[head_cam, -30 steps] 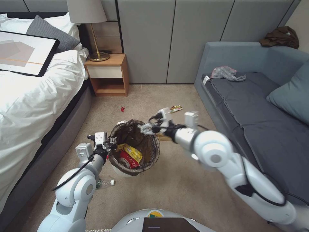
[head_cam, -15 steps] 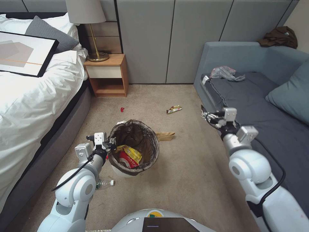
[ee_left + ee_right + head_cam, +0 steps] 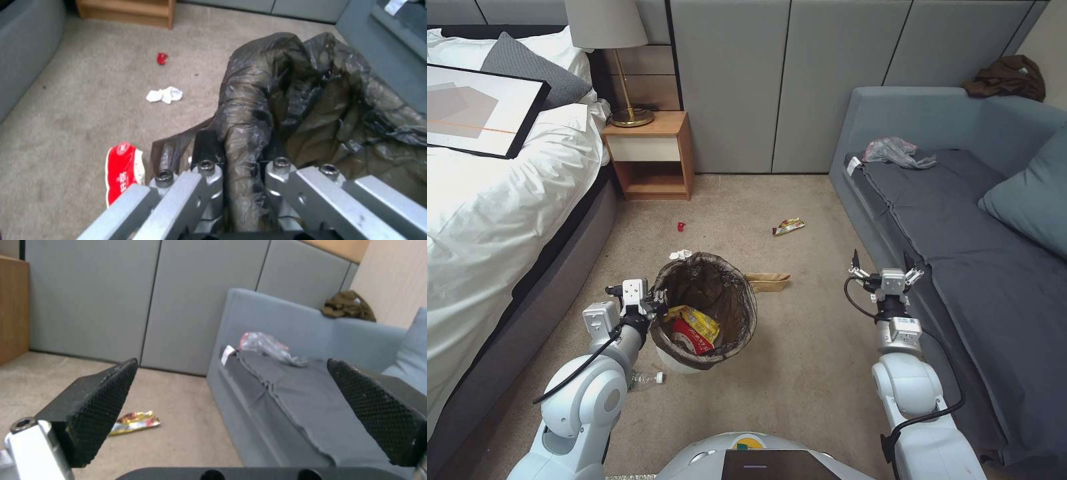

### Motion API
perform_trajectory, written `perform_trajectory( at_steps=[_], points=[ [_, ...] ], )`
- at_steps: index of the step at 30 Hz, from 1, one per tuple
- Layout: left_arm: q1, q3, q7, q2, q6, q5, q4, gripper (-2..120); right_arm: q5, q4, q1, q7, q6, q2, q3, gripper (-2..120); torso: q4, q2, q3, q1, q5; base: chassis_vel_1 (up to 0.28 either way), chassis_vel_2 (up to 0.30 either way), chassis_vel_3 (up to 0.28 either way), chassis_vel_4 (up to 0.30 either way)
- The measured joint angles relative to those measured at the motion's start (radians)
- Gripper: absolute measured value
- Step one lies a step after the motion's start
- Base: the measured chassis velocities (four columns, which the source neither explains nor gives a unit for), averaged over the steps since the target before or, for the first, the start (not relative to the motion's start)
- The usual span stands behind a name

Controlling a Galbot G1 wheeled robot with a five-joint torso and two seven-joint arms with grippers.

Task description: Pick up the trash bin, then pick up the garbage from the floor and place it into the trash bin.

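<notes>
Head view. We count one trash bin (image 3: 704,310), white with a dark bag over its rim, standing out on the carpet (image 3: 800,373) between the bed (image 3: 500,220) and the sofa (image 3: 960,227). The left hand (image 3: 654,305) is clenched on the bin's near-left rim. Inside the bin we count two wrappers: one yellow wrapper (image 3: 699,319) and one red-and-white wrapper (image 3: 690,333). Loose on the carpet: one tissue wad (image 3: 680,255) just beyond the bin's far rim, one red scrap (image 3: 681,227) nearer the nightstand (image 3: 650,157), one foil wrapper (image 3: 788,227) towards the sofa, one tan paper bag (image 3: 768,281) just beside the bin's right side, one clear bottle (image 3: 646,379) by the bin's base. The right hand (image 3: 886,272) hangs released and empty at the sofa's front edge.

Left wrist view. Fingers (image 3: 209,186) pinch the bag-covered rim. On the carpet we count three pieces: tissue wad, red scrap, and one red-and-white packet (image 3: 121,171) close to the hand.

Right wrist view. Both pads (image 3: 100,406) stand wide apart; foil wrapper on the carpet, one crumpled plastic bag (image 3: 269,348) on the sofa seat, grey wall panels (image 3: 146,300) behind.
</notes>
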Motion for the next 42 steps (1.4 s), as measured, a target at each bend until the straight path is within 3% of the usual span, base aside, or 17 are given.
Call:
perform_trajectory(
  at_steps=[21, 42],
  points=[
    [-0.021, -0.020, 0.046, 0.020, -0.006, -0.001, 0.001, 6, -0.012, -0.006, -0.022, 0.000, 0.024, 0.024, -0.007, 100, 0.0000, 0.000, 0.000, 0.000, 0.0000, 0.000, 0.000, 0.000, 0.000],
    [-0.041, -0.029, 0.015, 0.024, 0.012, -0.023, 0.001, 6, -0.011, -0.020, -0.037, 0.001, 0.045, 0.026, -0.012, 100, 0.0000, 0.000, 0.000, 0.000, 0.0001, 0.000, 0.000, 0.000, 0.000]
  ],
)
